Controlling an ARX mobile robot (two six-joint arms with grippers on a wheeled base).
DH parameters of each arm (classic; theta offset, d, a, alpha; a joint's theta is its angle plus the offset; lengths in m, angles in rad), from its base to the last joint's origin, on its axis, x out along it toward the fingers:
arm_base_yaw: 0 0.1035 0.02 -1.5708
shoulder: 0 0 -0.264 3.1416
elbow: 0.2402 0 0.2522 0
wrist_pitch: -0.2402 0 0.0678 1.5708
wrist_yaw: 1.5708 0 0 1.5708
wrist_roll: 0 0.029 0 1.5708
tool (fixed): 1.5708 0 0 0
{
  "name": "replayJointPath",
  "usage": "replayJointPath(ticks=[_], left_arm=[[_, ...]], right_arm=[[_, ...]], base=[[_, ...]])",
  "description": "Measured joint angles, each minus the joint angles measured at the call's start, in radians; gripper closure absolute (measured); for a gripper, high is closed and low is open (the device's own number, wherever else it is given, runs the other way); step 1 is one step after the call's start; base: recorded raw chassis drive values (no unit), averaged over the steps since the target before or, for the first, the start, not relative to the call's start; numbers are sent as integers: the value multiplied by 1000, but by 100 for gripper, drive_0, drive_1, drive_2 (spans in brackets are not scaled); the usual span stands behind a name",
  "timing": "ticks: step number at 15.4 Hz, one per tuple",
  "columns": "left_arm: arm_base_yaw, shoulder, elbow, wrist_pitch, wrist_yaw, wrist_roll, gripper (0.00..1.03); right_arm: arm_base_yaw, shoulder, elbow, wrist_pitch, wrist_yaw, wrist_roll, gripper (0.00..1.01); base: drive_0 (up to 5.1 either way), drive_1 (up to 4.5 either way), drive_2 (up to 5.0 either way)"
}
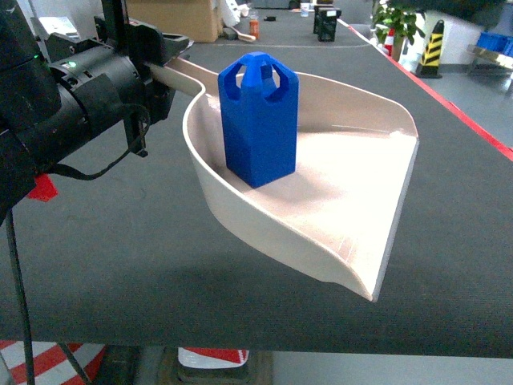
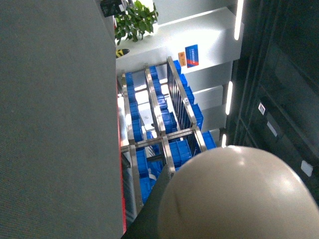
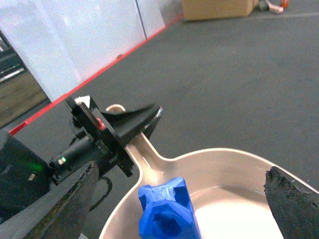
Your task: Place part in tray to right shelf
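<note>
Left gripper (image 1: 164, 60) clamped on the handle of the tray (image 1: 337, 208), holding the scoop up over the dark mat (image 1: 120, 265), shadow beneath it. Right gripper (image 3: 182, 199) spread wide, both dark fingers (image 3: 60, 209) framing the pan from above, nothing between them. Inside the tray, near the handle end: the part (image 1: 258, 120), upright on the pale floor, arched openings on top, close to the curved back wall. Rest of the tray bare, wide front lip pointing away from the handle. So, loading looks done: part in the tray, tray lifted. Left to do, by the look of it: carry to the right shelf and set down, with no shelf surface under the tray yet. From the left wrist camera, only the tray's rounded beige underside, and past it a metal rack (image 2: 164, 134) stacked with blue crates (image 2: 192, 109). Tall block, unsecured — tipping likely if the tray tilts.
</note>
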Motion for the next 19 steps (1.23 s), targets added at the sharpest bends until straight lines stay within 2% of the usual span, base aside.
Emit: replayJointPath(ticks=[3, 5, 6, 7, 8, 10, 11, 12, 13, 14, 15, 17, 18, 19], left_arm=[[0, 0, 0, 0, 0, 0, 91], [0, 0, 0, 0, -1, 0, 91], [0, 0, 0, 0, 0, 0, 91], [0, 0, 0, 0, 0, 0, 91], [1, 0, 0, 0, 0, 0, 91], [3, 0, 0, 0, -2, 0, 91], [-2, 0, 0, 2, 0, 0, 91], [-7, 0, 0, 0, 4, 0, 91], [2, 0, 0, 1, 1, 0, 91], [7, 0, 0, 0, -7, 1, 91], [2, 0, 0, 0, -1, 1, 91], [-2, 0, 0, 0, 1, 2, 91], [-2, 0, 0, 0, 1, 2, 91], [-2, 0, 0, 0, 1, 2, 91]], right_arm=[[16, -223, -58, -4, 26, -91, 3], [42, -380, -113, -46, 35, -130, 3], [48, -462, -148, -68, 85, -152, 3], [42, -543, -191, -114, 145, -162, 3], [36, -583, -219, -147, 179, -168, 3], [26, -595, -230, -143, 199, -175, 3], [55, -592, -226, -215, 341, -195, 11], [35, -628, -295, -207, 474, -209, 24], [-52, -715, -406, -186, 514, -219, 41], [-104, -771, -468, -165, 484, -220, 53], [-147, -820, -529, -150, 418, -223, 68], [-225, -883, -623, -145, 346, -223, 94], [-253, -911, -655, -142, 320, -226, 99], [-285, -947, -686, -139, 288, -227, 99]], base=[[0, 0, 0], [0, 0, 0], [0, 0, 0], [0, 0, 0], [0, 0, 0], [0, 0, 0], [0, 0, 0], [0, 0, 0], [0, 0, 0], [0, 0, 0], [0, 0, 0], [0, 0, 0], [0, 0, 0], [0, 0, 0]])
